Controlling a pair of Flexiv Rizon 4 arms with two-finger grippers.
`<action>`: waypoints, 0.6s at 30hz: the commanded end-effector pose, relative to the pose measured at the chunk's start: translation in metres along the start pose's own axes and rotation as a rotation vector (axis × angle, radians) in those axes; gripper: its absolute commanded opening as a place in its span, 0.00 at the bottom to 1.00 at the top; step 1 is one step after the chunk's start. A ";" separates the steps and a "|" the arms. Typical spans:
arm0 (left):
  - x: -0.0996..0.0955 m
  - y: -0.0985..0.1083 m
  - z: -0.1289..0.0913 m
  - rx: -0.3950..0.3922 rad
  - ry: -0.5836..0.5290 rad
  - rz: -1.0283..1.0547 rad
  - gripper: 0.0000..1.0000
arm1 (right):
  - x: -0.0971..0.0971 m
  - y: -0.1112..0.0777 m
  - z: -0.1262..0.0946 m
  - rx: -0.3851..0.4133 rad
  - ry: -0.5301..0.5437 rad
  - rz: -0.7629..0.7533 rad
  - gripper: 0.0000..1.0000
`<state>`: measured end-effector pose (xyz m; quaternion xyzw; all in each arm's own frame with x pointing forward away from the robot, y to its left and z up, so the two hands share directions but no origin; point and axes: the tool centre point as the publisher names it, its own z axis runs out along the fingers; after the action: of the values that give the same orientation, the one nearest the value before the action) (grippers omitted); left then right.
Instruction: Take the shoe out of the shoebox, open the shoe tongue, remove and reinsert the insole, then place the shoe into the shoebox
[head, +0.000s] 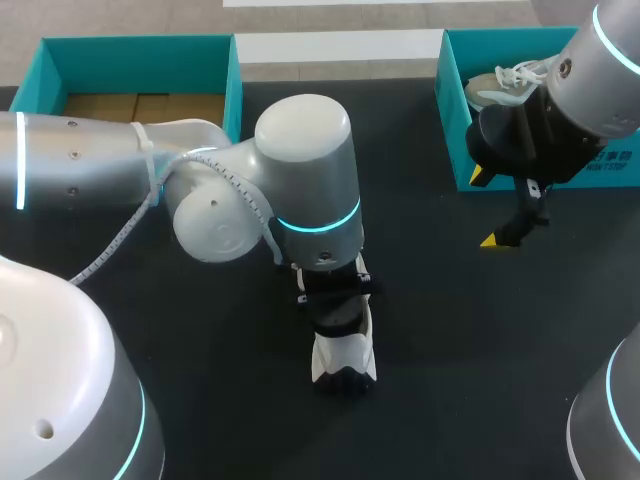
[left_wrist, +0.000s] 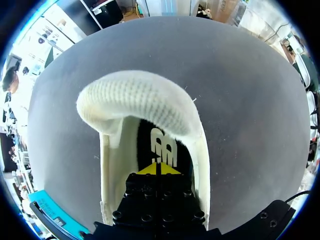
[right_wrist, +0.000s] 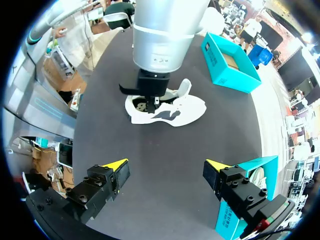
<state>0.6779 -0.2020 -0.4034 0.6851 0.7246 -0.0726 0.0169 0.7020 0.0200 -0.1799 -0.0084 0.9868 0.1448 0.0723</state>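
Left gripper (left_wrist: 159, 169) reaches down into the opening of a white knit sneaker (head: 345, 362), its two yellow tips drawn together against the black insole with a white logo (left_wrist: 145, 136). I cannot tell whether they pinch the insole. The sneaker's white padded heel collar is ahead of the gripper. In the head view the sneaker stands on the black tabletop (head: 450, 350) just toward 6 o'clock of its middle, heel end pointing to 6 o'clock. An open teal cardboard shoebox (head: 232, 90) with a brown cardboard floor sits at 11 o'clock, well apart from the sneaker. A second teal shoebox (head: 450, 110) sits at 1 o'clock and holds another white laced sneaker (head: 500, 88). Right gripper (right_wrist: 166, 165) hangs above the tabletop just at the 6 o'clock side of that second box, its yellow-tipped fingers spread wide apart with nothing between them, well apart from the sneaker on the tabletop.
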 end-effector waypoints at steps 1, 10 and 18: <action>0.001 0.004 -0.001 -0.011 0.009 0.007 0.00 | -0.002 0.002 0.002 0.003 0.003 0.001 1.00; 0.003 0.009 -0.045 -0.091 0.030 0.014 0.00 | -0.002 0.002 0.002 0.003 0.003 0.001 1.00; 0.003 0.029 -0.053 -0.244 0.008 0.015 0.00 | -0.002 0.002 0.002 0.003 0.003 0.001 1.00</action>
<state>0.7146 -0.1980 -0.3556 0.6851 0.7241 0.0102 0.0795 0.7020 0.0200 -0.1799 -0.0084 0.9868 0.1448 0.0723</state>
